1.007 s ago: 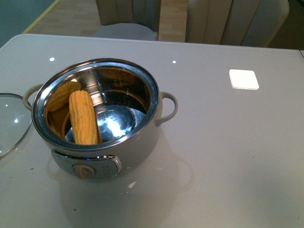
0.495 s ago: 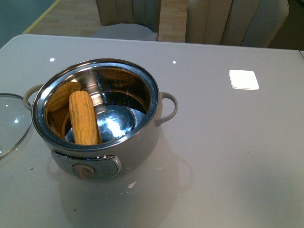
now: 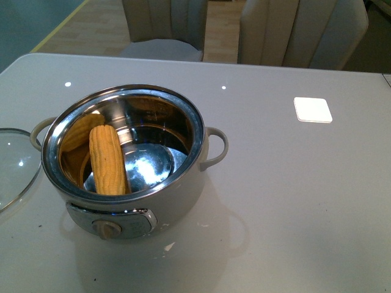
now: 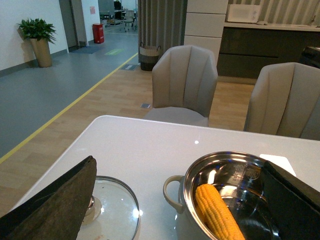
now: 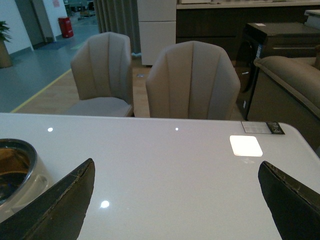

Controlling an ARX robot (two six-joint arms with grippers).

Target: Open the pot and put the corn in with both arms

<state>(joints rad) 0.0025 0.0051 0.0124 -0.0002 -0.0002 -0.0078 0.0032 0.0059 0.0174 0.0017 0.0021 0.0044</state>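
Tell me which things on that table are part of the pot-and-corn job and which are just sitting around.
Part of the job:
- pot, open
- corn, lying inside the pot
- glass lid, off, on the table beside the pot
- left gripper and right gripper, both open, holding nothing

Just lying about:
- white square on the table
- two chairs behind the table

I saw the yellow ridged corn cob [image 3: 108, 160] leaning inside the open cream-white steel-lined pot [image 3: 177, 198], its glass lid [image 3: 13, 165] at the table's left edge.

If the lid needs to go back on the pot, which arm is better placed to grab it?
Left. The lid lies just ahead of the left gripper; the right wrist view doesn't show it.
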